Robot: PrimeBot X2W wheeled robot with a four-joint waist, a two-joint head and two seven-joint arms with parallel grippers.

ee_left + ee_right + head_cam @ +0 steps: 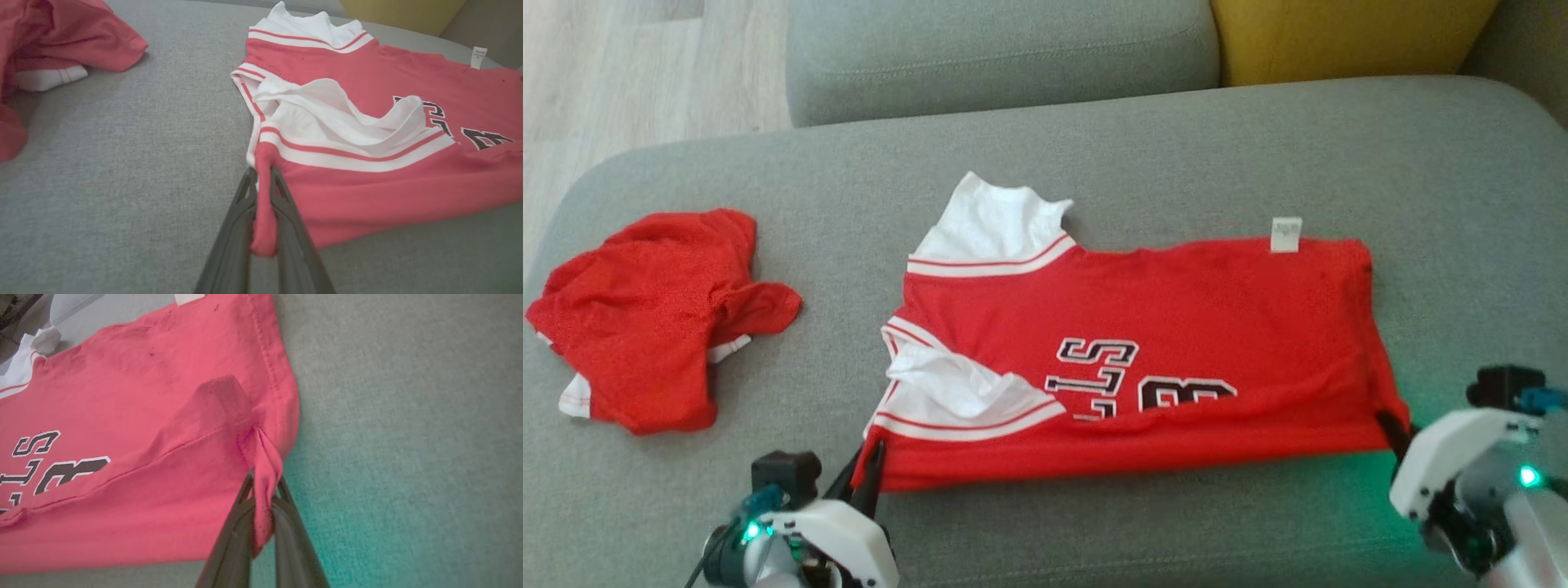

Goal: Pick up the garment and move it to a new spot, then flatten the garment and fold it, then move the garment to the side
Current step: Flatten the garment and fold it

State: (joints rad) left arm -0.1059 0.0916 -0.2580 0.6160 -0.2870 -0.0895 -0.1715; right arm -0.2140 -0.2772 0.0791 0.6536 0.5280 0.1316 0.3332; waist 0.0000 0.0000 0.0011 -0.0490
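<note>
Though vague overhead, jersey [367, 188] inside left tool [262, 172]

The jersey's [1176, 327] lettering [1143, 384] ran under a fold along the near edge, so its lower part was hidden and it could not be read whole. In the right wrist view the left edge also cut it off. The tag's [1286, 234] print was too small to read. In the head view the jersey's corner hid only the tips of the right gripper [1395, 429], and the bottom edge cut the left gripper's [870, 461] body. The other garment [61, 41] ran off the left wrist view's left edge. The top edge cut the cushion [1347, 37].
</note>
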